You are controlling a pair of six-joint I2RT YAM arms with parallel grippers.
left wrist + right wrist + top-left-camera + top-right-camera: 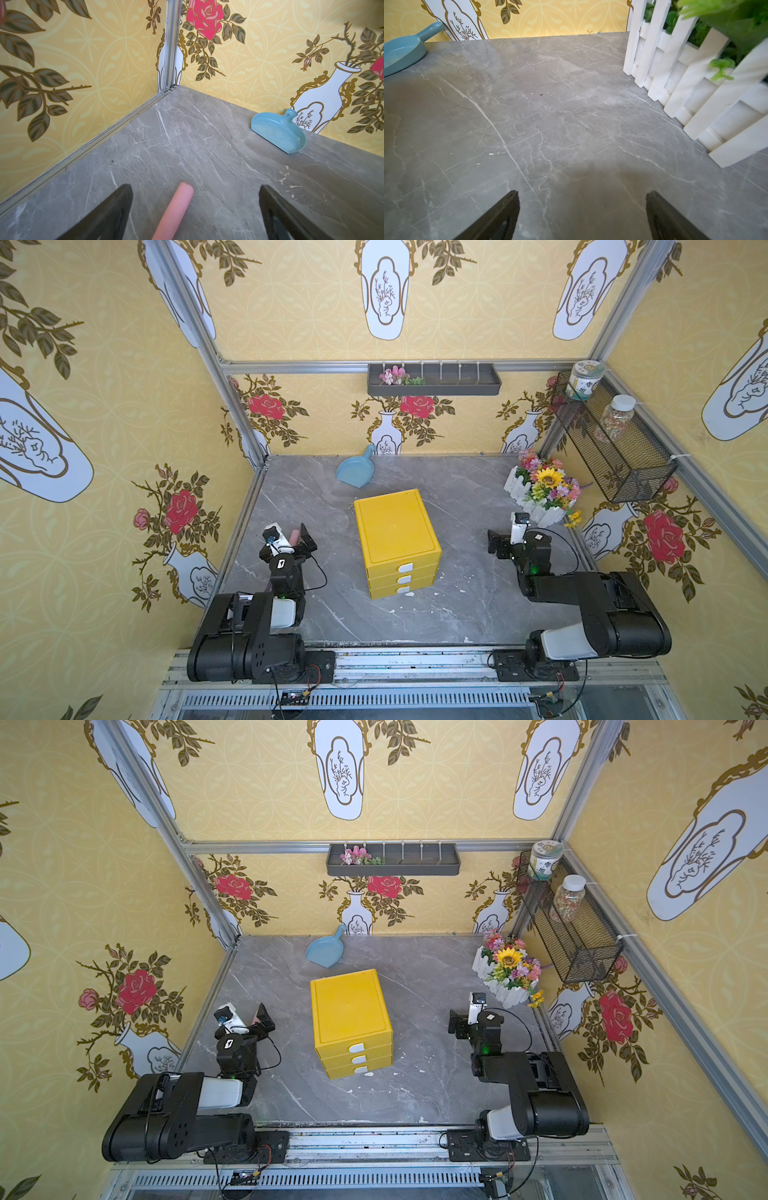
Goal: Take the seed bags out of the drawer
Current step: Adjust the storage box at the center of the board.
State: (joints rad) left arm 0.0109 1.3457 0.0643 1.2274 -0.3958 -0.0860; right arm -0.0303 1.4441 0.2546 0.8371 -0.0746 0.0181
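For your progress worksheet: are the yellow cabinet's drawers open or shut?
Shut: all three drawer fronts sit flush in line on the yellow cabinet.

Yellow three-drawer chest (395, 531), drawers closed.

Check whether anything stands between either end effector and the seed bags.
Yes. No seed bags are visible; all three drawers of the yellow cabinet are shut, so a closed drawer front is the barrier. Nothing else lies between the cabinet and the open left end effector or right end effector.
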